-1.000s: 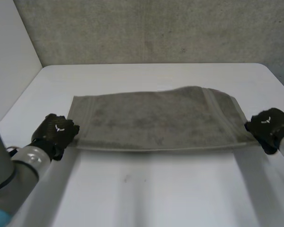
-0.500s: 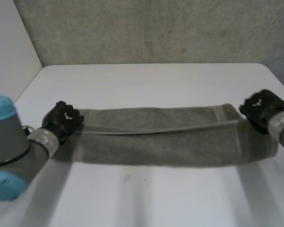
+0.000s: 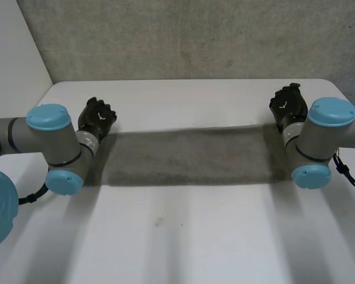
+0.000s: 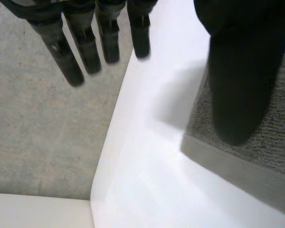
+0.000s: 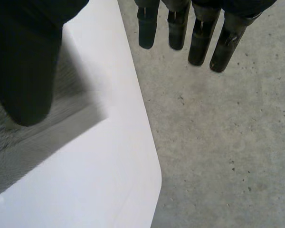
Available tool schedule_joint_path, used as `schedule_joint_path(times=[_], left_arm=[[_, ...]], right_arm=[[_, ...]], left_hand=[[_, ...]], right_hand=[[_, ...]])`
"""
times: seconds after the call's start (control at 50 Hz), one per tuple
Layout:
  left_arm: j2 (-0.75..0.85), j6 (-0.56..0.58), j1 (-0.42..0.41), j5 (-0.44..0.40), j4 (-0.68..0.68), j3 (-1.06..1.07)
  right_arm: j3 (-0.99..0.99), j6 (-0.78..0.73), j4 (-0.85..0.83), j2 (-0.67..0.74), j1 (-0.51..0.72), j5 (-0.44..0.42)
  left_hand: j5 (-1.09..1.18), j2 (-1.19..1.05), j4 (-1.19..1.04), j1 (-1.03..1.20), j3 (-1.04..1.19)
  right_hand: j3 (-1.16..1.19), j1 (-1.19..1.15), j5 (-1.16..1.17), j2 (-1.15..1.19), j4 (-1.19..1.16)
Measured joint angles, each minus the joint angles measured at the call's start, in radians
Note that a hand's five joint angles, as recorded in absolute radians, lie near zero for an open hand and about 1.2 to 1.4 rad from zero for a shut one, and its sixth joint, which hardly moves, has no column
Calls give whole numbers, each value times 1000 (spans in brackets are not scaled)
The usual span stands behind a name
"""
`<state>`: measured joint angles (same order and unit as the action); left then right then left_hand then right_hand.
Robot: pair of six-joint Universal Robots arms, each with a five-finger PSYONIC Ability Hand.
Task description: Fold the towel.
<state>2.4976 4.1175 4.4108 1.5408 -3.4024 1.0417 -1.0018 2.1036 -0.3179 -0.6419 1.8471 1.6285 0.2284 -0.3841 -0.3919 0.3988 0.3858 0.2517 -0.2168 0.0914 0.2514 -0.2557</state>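
Between the left hand (image 3: 96,118) and right hand (image 3: 288,103), both spread and empty, the towel (image 3: 183,157) lies flat.

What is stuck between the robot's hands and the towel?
Nothing that shows. The towel lies flat on the white table, with the left hand at one far corner and the right hand at the other. Both hands are open, each thumb over the towel's edge, with no object in between.

In the head view, the short ends of the towel (image 3: 183,157) lie hidden behind the left arm (image 3: 53,139) and the right arm (image 3: 316,142). In the wrist views, the thumb of the left hand (image 4: 237,71) and of the right hand (image 5: 23,61) each cover part of a towel corner.
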Motion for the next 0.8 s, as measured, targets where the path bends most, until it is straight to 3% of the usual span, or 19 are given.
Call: schedule_joint_path(times=[0.02,0.2,0.42,0.5,0.64,0.8], left_arm=[[1,0,-4,5,-1,-3],[-101,-15,-15,10,-4,44],[-322,-146,-12,-2,-7,278],[-364,-201,-10,-8,-13,354],[-423,-278,-2,-36,-71,514],[-426,-280,0,-42,-110,555]], right_arm=[[-3,4,6,-8,5,8],[-146,118,102,-188,5,0],[-377,340,338,-414,-102,-149],[-413,362,378,-428,-149,-199],[-466,371,392,-397,-241,-301],[-474,368,344,-358,-266,-323]], left_hand=[[-128,130,133,-150,-126],[-198,216,220,-218,-217],[-201,218,223,-223,-219],[-201,218,223,-223,-219],[-201,218,223,-223,-219],[-201,219,223,-223,-219]], right_hand=[[-20,7,-20,-17,17],[-35,8,-32,-26,20],[-19,5,-23,-16,16],[2,1,-1,1,7],[224,-189,194,220,-220],[374,-320,337,373,-370]])
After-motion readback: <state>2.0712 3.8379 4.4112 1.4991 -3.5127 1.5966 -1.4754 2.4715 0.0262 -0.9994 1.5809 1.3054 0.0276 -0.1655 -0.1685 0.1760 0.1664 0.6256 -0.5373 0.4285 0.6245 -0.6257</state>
